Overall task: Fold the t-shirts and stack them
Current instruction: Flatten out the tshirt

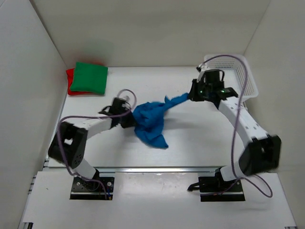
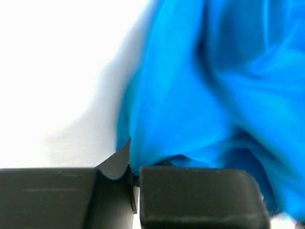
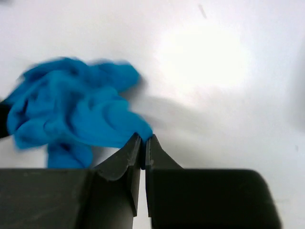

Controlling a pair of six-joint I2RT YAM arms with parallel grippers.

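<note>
**Blue tee is a wad strung between both arms, so how do you open it up?**

Top view: the blue t-shirt (image 1: pixel 150 123) is crumpled mid-table (image 1: pixel 205 143). One tail is stretched up to the right gripper (image 1: pixel 190 95), and the other side is bunched against the left gripper (image 1: pixel 127 117). The green t-shirt (image 1: pixel 90 78) lies folded on the red t-shirt (image 1: pixel 70 82) in the far left corner. The white basket (image 1: pixel 240 71) is far right.

Left wrist: it's blurry, but the jaws are pressed together with a fold of blue caught in the seam, and the rest of the shirt billows right above them.

Right wrist: the jaws are nearly touching, nipping just a thin corner of blue. The main bundle lies off to the left on the table.

My take: the job right now is getting it flat before any folding. I'd draw the arms apart evenly and low over the table. Go gently, because that right-hand pinch looks skimpy and could slip. I can't tell which parts of the shirt are held, so a regrip at matching corners may be needed.
</note>
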